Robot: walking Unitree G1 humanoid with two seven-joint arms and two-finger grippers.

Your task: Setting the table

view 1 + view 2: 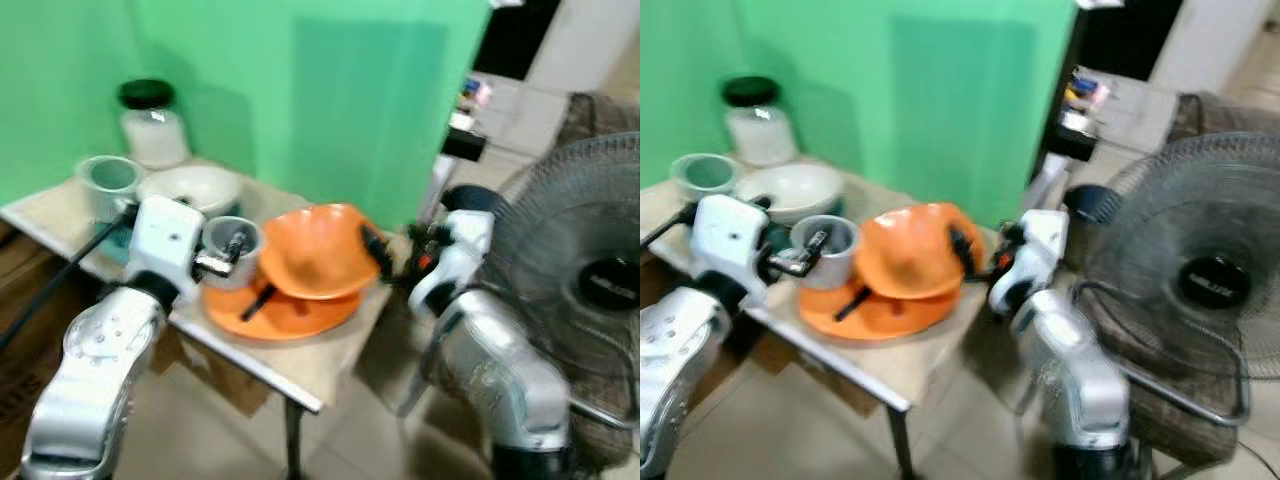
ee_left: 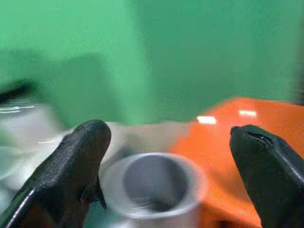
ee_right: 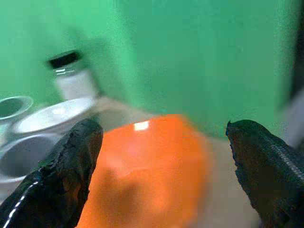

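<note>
Stock on your table (image 1: 300, 375), placed relative to the orange bowl (image 1: 318, 250):

1. Orange bowl: tilted, resting on the orange plate (image 1: 290, 315) near the table's front right corner.
2. Orange plate: directly under the bowl, flat on the table. A dark utensil (image 1: 258, 300) lies on it at the bowl's left edge; the blur hides what kind.
3. Grey cup (image 1: 232, 250): just left of the bowl, touching or nearly touching the plate's rim.
4. White bowl (image 1: 192, 188): behind and left of the orange bowl, beyond the cup.
5. Pale grey-green cup (image 1: 108, 183): further left, past the white bowl.
6. Jar (image 1: 152, 125) with a black lid: far behind and left, against the green wall (image 1: 330, 100).
7. Fan (image 1: 590, 290): off the table, well to the right of the bowl.

Your grippers:

- Left gripper (image 2: 175, 166): at the grey cup, left of the bowl. Its fingers (image 2: 71, 166) stand spread wide, with the cup's mouth between them and nothing pinched.
- Right gripper (image 3: 161, 161): at the bowl's right side. Its fingers (image 3: 66, 171) are spread wide, the bowl between them; you cannot tell whether they touch it.
</note>
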